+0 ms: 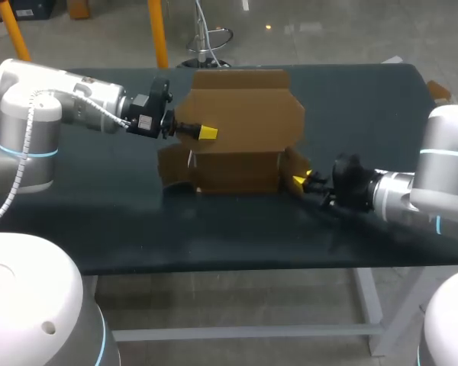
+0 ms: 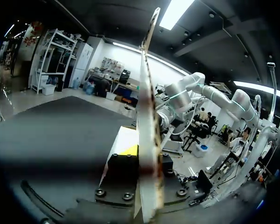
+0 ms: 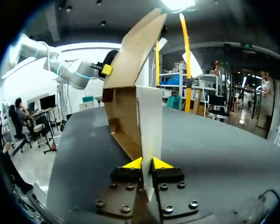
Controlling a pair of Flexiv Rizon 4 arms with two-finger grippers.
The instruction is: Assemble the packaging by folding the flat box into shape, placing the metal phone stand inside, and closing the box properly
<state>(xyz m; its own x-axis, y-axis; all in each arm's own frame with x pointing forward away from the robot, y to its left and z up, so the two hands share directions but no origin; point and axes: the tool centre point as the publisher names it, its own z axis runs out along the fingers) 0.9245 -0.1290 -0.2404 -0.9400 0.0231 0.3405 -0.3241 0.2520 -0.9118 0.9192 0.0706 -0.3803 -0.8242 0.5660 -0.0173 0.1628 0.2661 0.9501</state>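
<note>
A brown cardboard box (image 1: 240,114) stands half folded in the middle of the dark table (image 1: 366,99), its large back panel upright. My left gripper (image 1: 206,133) is shut on that panel's left edge; in the left wrist view the panel (image 2: 147,93) runs edge-on between the fingers of the gripper (image 2: 147,158), hiding one tip. My right gripper (image 1: 299,181) is low at the box's front right corner. In the right wrist view its yellow tips (image 3: 147,164) press a side flap (image 3: 149,121) from both sides. No phone stand is visible.
The table's dark surface (image 1: 214,229) stretches in front of the box, with bare room to the right of it as well. The front edge runs below both arms. Nothing else lies on the table in view.
</note>
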